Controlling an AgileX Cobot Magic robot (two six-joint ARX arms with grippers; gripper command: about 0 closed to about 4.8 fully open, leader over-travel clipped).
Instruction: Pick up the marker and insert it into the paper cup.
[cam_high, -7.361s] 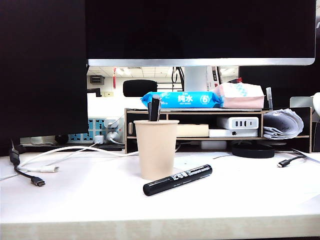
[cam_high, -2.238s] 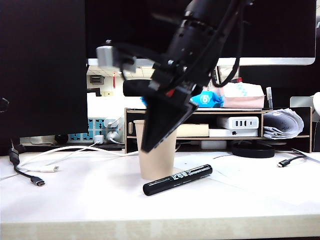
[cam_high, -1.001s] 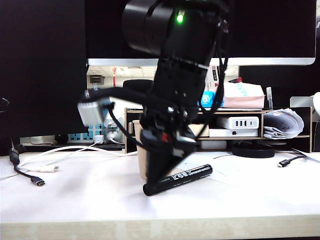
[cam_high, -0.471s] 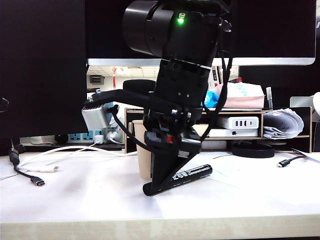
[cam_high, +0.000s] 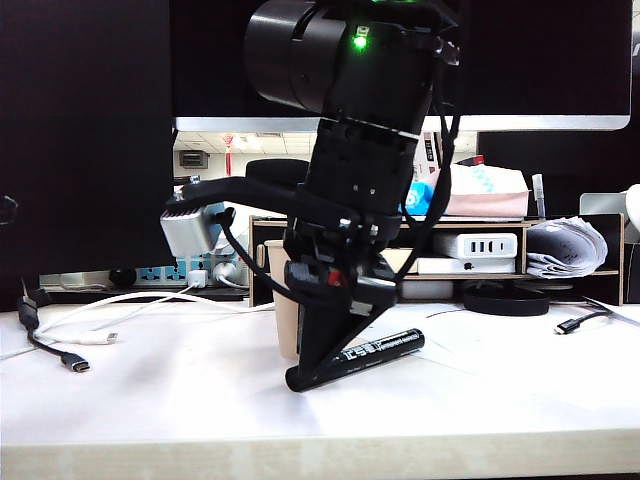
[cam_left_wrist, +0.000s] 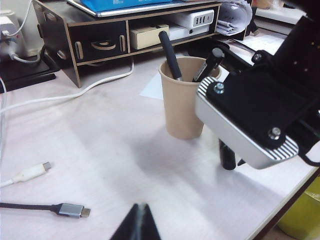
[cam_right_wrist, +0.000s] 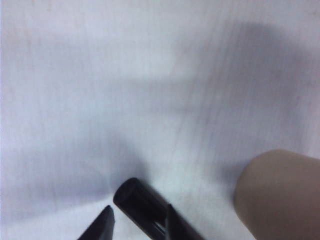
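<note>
While its two black fingertips (cam_right_wrist: 106, 218) are standing apart on either side of the marker's blunt end, the right tool (cam_right_wrist: 136, 216) is reaching steeply down to the desk (cam_high: 140, 395), released and not yet clenched on anything. In the exterior view that tool (cam_high: 322, 368) is covering the near end of the marker (cam_high: 375, 352), which is lying flat on the desk, slanting up toward the right, a thick black cylinder showing white printed lettering along its barrel. Just behind it, the paper cup (cam_left_wrist: 183, 102) is standing upright, plain tan and tapered with a rolled rim, holding two dark pens (cam_left_wrist: 169, 55) that are leaning against its edge. In the left wrist view the marker (cam_left_wrist: 227, 156) is showing only as a short black stub beside the cup's base, under the right arm's grey camera housing (cam_left_wrist: 240, 135). The left tool (cam_left_wrist: 138, 226) is hovering well apart from the cup, over bare desk near a USB cable (cam_left_wrist: 55, 208); only its dark tip is in view, and it is clenched on nothing.
</note>
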